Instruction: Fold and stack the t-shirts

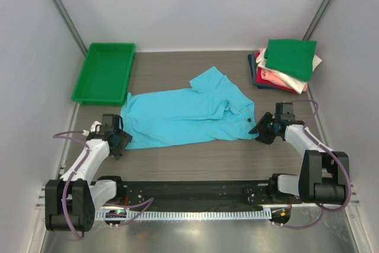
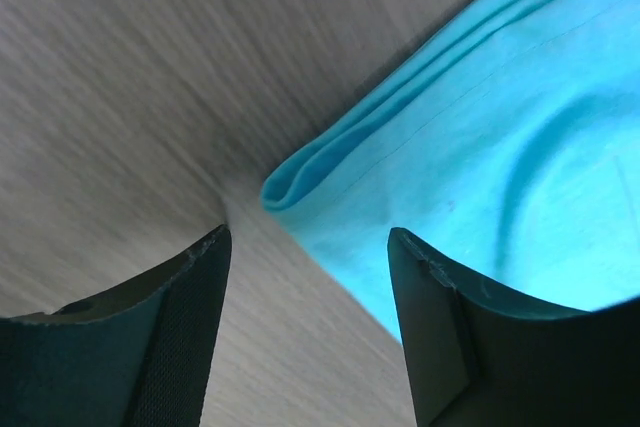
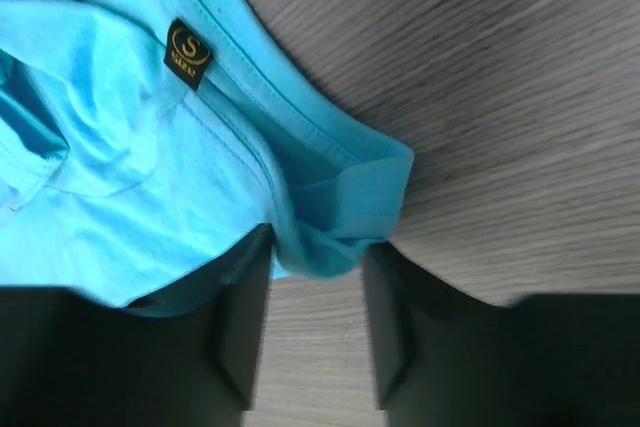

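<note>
A turquoise t-shirt [image 1: 183, 114] lies spread across the middle of the table, with its collar end to the right. My left gripper [image 1: 120, 140] is open at the shirt's near left corner. In the left wrist view [image 2: 310, 237] the folded hem corner [image 2: 290, 187] lies just ahead of the fingers, and the right finger [image 2: 440, 307] is over the cloth. My right gripper [image 1: 260, 127] is open at the shirt's right edge. In the right wrist view [image 3: 318, 247] a bunched fold of collar cloth [image 3: 340, 217] sits between the fingertips. Folded shirts are stacked [image 1: 278, 78] at the back right, with a green one [image 1: 290, 57] on top.
A rigid green plastic tray [image 1: 105, 72] stands at the back left, just beyond the shirt's left end. White walls close in the table on the left, right and back. A black rail [image 1: 189, 191] runs between the arm bases at the near edge.
</note>
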`<action>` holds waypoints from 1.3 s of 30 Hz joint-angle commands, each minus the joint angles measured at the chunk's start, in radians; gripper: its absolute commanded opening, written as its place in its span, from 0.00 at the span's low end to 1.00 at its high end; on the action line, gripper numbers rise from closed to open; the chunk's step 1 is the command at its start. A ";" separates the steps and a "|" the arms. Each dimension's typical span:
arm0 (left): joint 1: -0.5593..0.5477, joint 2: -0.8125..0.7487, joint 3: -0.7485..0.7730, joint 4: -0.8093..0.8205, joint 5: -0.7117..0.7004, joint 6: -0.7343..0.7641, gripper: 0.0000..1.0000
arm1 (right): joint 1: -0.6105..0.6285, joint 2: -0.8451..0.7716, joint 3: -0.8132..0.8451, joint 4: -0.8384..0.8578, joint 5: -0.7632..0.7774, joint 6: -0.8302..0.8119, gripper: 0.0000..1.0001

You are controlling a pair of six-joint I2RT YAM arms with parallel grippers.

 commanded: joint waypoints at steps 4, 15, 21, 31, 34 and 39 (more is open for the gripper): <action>0.034 0.146 0.030 0.149 -0.035 -0.017 0.52 | -0.027 0.035 0.013 0.088 0.001 -0.031 0.23; 0.034 0.282 0.374 0.111 0.107 0.042 0.00 | -0.047 0.165 0.295 0.131 -0.068 0.086 0.01; 0.032 0.221 0.550 -0.042 0.114 0.071 0.00 | -0.099 0.137 0.553 -0.055 -0.049 0.066 0.01; 0.032 -0.159 0.166 -0.119 0.110 0.012 0.00 | -0.209 -0.248 0.140 -0.149 -0.115 0.063 0.01; 0.034 -0.259 0.061 -0.157 0.090 -0.002 0.00 | -0.211 -0.350 0.027 -0.182 -0.111 0.071 0.01; -0.014 -0.300 -0.019 -0.170 0.132 -0.066 0.00 | -0.211 -0.457 -0.070 -0.277 -0.062 0.118 0.01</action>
